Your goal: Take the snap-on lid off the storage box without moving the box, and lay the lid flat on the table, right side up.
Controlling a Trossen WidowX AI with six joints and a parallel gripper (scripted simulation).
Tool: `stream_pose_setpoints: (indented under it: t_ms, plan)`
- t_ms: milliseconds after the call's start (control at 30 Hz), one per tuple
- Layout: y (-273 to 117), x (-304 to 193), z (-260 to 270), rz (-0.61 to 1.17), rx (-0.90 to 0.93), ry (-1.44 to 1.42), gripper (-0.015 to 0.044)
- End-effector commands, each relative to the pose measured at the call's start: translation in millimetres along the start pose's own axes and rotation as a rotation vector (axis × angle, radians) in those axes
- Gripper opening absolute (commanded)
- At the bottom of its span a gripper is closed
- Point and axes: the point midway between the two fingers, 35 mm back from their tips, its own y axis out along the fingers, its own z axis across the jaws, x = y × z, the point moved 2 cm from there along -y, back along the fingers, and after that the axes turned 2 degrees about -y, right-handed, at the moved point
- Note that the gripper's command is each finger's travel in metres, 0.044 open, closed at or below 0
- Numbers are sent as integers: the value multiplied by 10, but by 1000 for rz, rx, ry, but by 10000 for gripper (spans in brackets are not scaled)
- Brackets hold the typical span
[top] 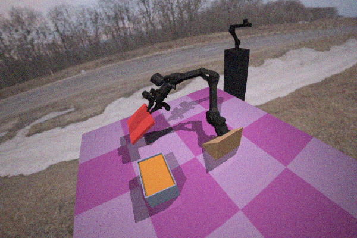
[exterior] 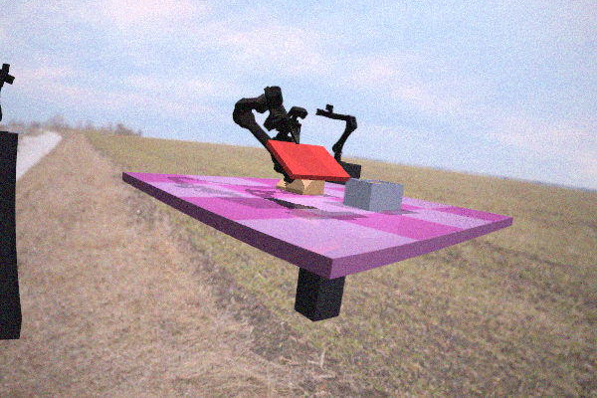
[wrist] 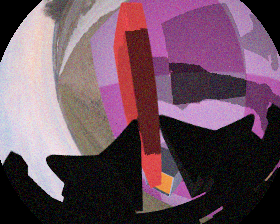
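Note:
The red lid (top: 139, 123) (exterior: 309, 161) (wrist: 142, 90) is in the air above the table, off the box and steeply tilted. My gripper (top: 149, 111) (exterior: 297, 142) (wrist: 148, 121) is shut on the lid's upper edge in the top view, and the lid slants down from the fingers. In the wrist view the lid is nearly edge-on between the two black fingers. The storage box (top: 163, 197) (exterior: 388, 197) is grey-blue and stands upright and open on the table, with an orange filling (top: 157, 174) (wrist: 165, 184) inside. The lid's underside is mostly hidden in the top and exterior views.
A tan wedge-shaped block (top: 229, 144) (exterior: 308, 187) stands on the pink checkered table (top: 262, 190) (exterior: 298, 235) near the arm's base. The table's far left edge lies beyond the lid in the top view. Another black arm (top: 234, 34) stands on a black pillar (top: 236, 72) off the table.

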Motion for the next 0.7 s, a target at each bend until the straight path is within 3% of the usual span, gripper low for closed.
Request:
stream_pose_setpoints:
  t_ms: [0, 667]
  plan:
    - [-10, 4, 2, 1, 20, 1, 0]
    - [92, 1, -117, 0, 21, 0, 0]
